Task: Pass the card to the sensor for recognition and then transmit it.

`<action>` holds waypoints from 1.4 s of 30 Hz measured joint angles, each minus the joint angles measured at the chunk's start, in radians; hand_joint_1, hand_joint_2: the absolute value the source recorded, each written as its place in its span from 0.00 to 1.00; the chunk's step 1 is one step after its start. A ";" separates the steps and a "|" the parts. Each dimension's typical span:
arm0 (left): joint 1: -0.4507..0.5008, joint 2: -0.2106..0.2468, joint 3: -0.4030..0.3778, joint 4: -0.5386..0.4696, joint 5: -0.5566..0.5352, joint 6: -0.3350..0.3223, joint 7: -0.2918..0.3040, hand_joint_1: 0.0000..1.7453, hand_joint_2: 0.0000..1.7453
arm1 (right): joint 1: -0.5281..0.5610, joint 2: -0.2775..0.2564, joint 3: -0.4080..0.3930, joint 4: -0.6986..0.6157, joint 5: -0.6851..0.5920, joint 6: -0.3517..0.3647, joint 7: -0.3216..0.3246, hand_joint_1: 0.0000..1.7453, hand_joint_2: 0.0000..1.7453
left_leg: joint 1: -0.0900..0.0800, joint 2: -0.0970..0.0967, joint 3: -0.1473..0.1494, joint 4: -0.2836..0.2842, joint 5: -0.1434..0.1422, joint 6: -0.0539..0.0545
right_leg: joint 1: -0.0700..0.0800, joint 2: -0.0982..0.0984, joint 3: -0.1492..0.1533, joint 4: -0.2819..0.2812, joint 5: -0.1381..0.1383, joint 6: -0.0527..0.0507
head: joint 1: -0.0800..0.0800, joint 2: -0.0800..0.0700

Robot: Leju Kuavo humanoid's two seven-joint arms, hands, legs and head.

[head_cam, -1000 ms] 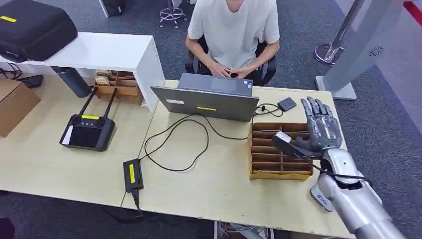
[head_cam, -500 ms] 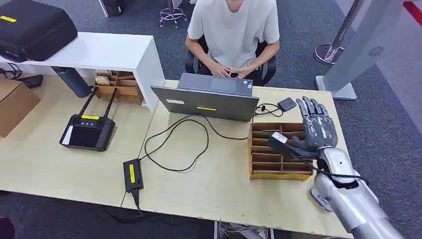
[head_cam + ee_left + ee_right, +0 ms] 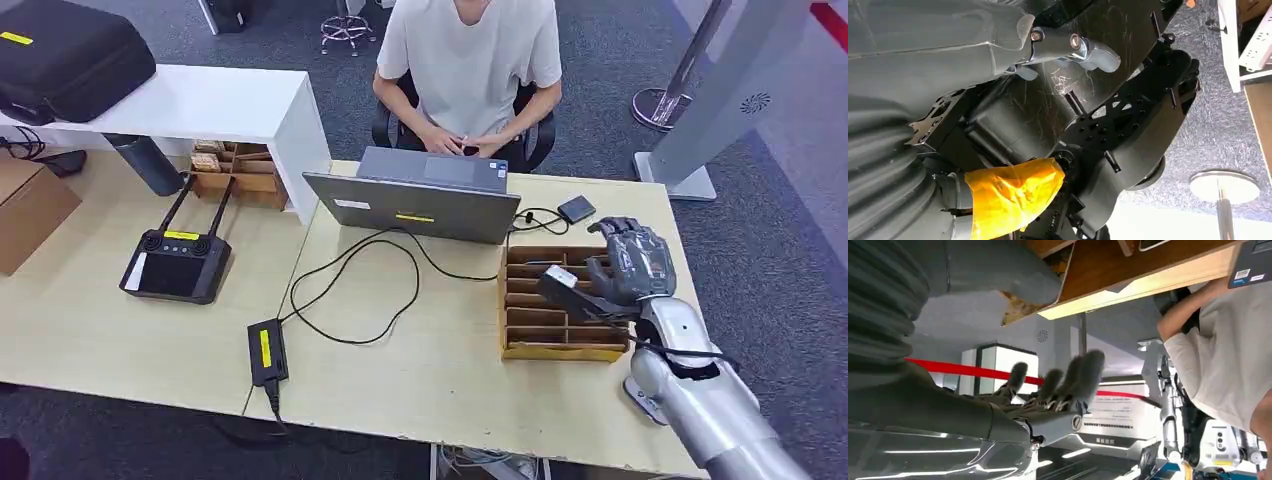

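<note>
A wooden desk (image 3: 430, 380) is seen from above, with a person (image 3: 468, 60) seated at its far side behind a laptop (image 3: 415, 205). On the desk's right part a slotted cardboard rack (image 3: 535, 325) is set, and over its right side the right hand (image 3: 628, 268) is held, its fingers (image 3: 612, 232) curled inward. A dark piece with a white label (image 3: 562, 278) is seen at the thumb, probably the wrist camera and not the card. No card can be made out in the rack or the hand, so it cannot be told whether anything is grasped; in the right wrist view the fingertips (image 3: 1083, 371) are seen bent with nothing visible between them. A small dark square unit (image 3: 576, 209), judged to be the sensor, lies just beyond the rack, cabled toward the laptop. For this step, a card should be pinched firmly at its edge, lifted straight out of its slot, and presented flat over the sensor. The left hand's state cannot be told.
</note>
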 joint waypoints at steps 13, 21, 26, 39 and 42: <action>0.007 -0.003 0.016 0.002 -0.018 0.020 -0.001 0.00 1.00 | 0.000 0.000 0.000 0.000 -0.011 0.000 -0.006 1.00 1.00 | 0.000 0.000 0.000 0.000 0.000 0.000 | 0.000 0.000 0.000 0.000 0.000 0.000 | 0.000 0.000; 0.012 -0.003 0.026 0.002 -0.027 0.035 -0.004 0.00 1.00 | 0.000 0.000 0.000 0.000 -0.019 0.002 -0.006 1.00 1.00 | 0.000 0.000 0.000 0.000 0.000 0.000 | 0.000 0.000 0.000 0.000 0.000 0.000 | 0.000 0.000; 0.016 -0.003 0.032 0.002 -0.030 0.040 -0.004 0.00 1.00 | 0.000 0.000 0.000 -0.001 -0.016 -0.001 -0.006 0.00 1.00 | 0.000 0.000 0.000 0.000 0.000 0.000 | 0.000 0.000 0.000 0.000 0.000 0.000 | 0.000 0.000; 0.018 -0.003 0.034 0.002 -0.037 0.047 -0.007 0.00 1.00 | 0.003 0.000 -0.015 -0.091 0.020 -0.101 -0.005 0.00 1.00 | 0.000 0.000 0.000 0.000 0.000 0.000 | 0.000 0.000 0.000 0.000 0.000 0.000 | 0.000 0.000; 0.014 -0.007 0.039 0.002 -0.040 0.048 0.006 0.00 1.00 | 0.002 0.001 -0.021 -0.134 0.037 -0.104 0.005 0.00 1.00 | 0.000 0.000 0.000 0.000 0.000 0.000 | 0.000 0.000 0.000 0.000 0.000 0.000 | 0.000 0.000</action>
